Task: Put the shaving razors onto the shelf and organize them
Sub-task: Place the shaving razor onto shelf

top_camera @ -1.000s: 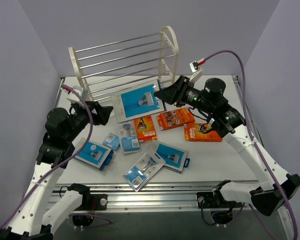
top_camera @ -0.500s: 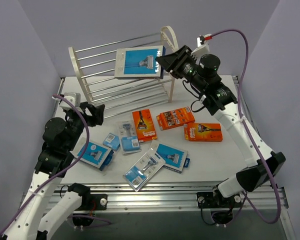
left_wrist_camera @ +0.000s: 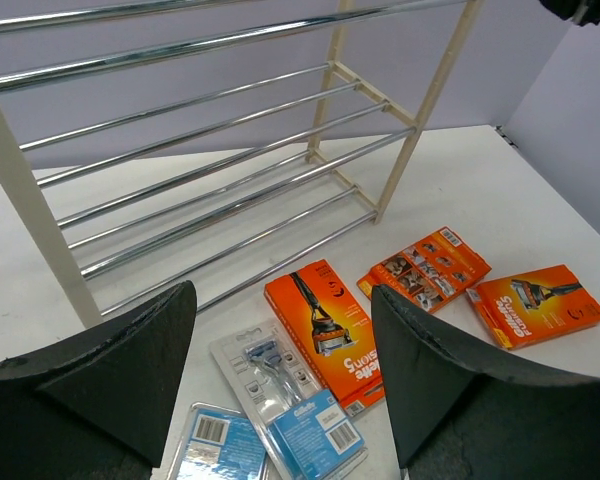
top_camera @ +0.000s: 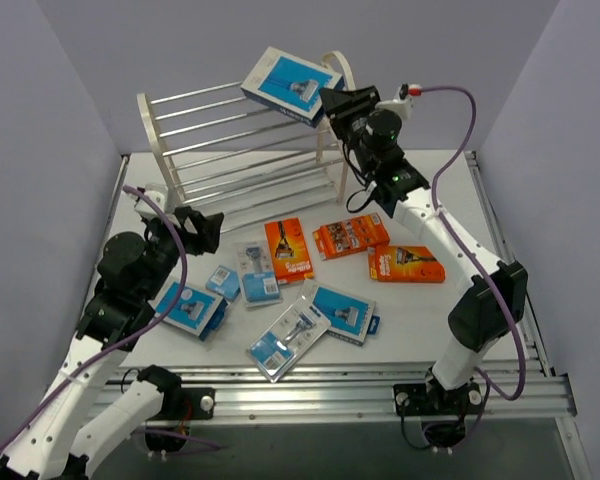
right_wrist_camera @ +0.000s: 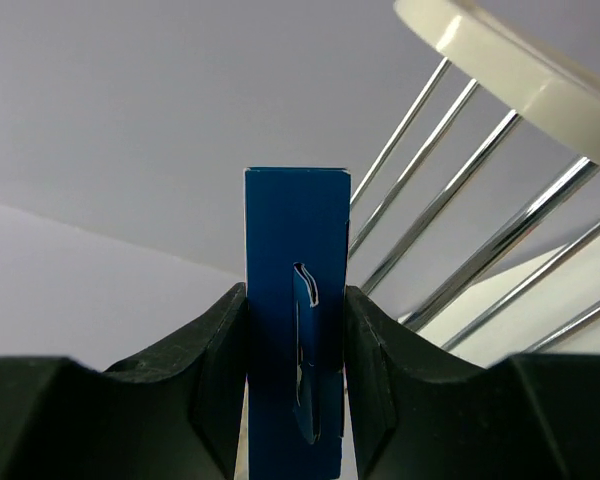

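The shelf (top_camera: 165, 140) stands at the back of the table, a white frame with chrome rods (left_wrist_camera: 210, 180). My right gripper (top_camera: 332, 100) is shut on the edge of a blue razor box (top_camera: 290, 84) and holds it tilted in the air over the top tier's right end. The right wrist view shows that blue box (right_wrist_camera: 295, 250) end-on between the fingers, with the shelf's rounded end panel (right_wrist_camera: 500, 70) up right. My left gripper (top_camera: 202, 228) hangs open above the table's left side, over a clear blister pack (left_wrist_camera: 285, 400) and an orange pack (left_wrist_camera: 330, 325), with nothing between its fingers.
Several razor packs lie loose in front of the shelf: three orange ones (top_camera: 289, 250) (top_camera: 351, 236) (top_camera: 406, 264), blue boxes (top_camera: 187, 307) (top_camera: 342, 313) and blister packs (top_camera: 259, 272) (top_camera: 288, 342). Lavender-grey walls close in on three sides.
My right arm has moved the blue box, already held in the air, from in front of the shelf up to above its top tier. The left arm shifted only slightly.
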Robot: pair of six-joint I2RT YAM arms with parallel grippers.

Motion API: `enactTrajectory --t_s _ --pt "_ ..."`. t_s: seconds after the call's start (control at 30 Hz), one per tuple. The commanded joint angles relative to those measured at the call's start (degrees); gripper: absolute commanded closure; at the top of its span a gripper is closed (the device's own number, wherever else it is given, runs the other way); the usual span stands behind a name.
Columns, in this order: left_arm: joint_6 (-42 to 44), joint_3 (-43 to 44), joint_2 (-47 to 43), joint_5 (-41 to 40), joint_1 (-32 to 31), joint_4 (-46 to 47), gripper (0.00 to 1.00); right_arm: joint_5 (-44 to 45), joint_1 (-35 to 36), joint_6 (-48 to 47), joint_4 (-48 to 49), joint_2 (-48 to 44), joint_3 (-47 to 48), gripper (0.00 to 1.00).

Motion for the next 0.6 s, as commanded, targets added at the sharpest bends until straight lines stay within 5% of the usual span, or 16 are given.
enactTrajectory --t_s 0.0,0.57 --pt "-0.4 0.5 -0.2 -1.5 -1.6 0.8 0.21 10.2 1.6 4.9 9.9 0.9 1.8 1.00" --pt "-0.1 0.6 0.8 -3.6 -5.5 0.0 0.20 34.8 7.2 10.5 11.8 7.0 1.6 1.00"
